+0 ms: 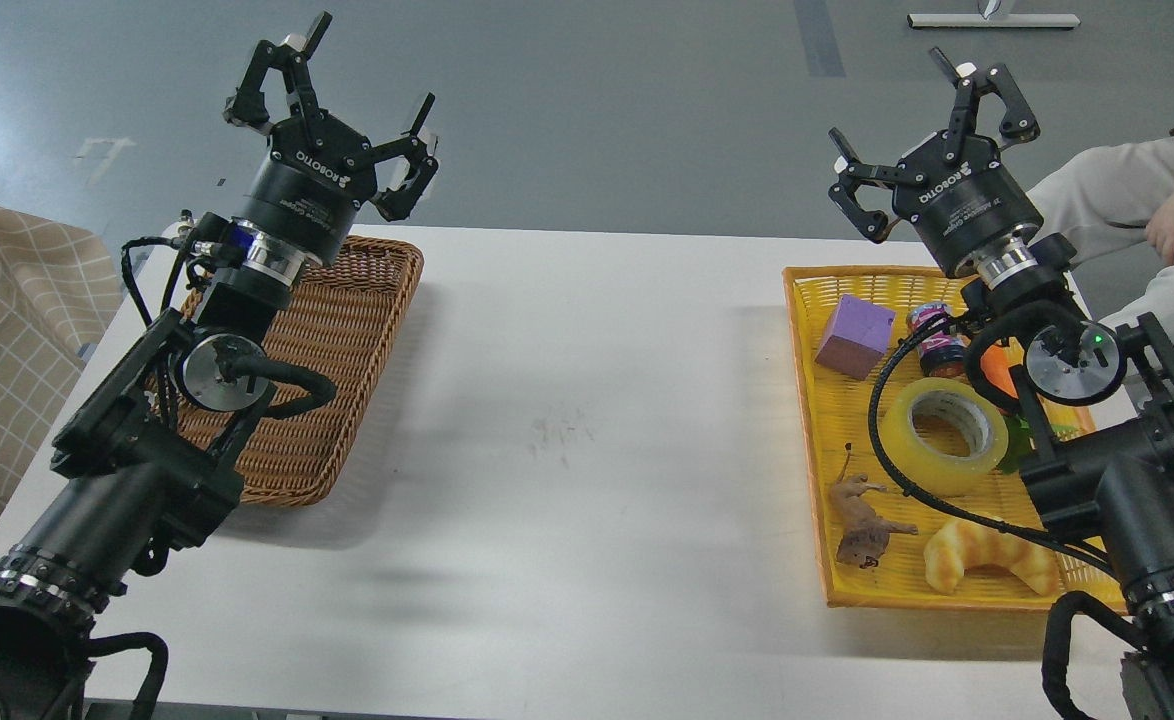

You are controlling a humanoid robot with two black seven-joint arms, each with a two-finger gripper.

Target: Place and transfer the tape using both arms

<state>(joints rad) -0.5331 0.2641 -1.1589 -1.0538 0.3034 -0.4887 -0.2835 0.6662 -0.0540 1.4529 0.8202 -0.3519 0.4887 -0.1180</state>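
Tape [945,434] flat, core upward, in yellow basket [809,420]; both hands [332,95] [932,120] spread wide, empty.

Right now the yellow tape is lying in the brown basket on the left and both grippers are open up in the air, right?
Not quite. The tape lies in the yellow basket on the right, next to the croissant, not in the brown basket. The head view shows it. The rest holds: the left gripper and the right gripper are both open, raised above the table.
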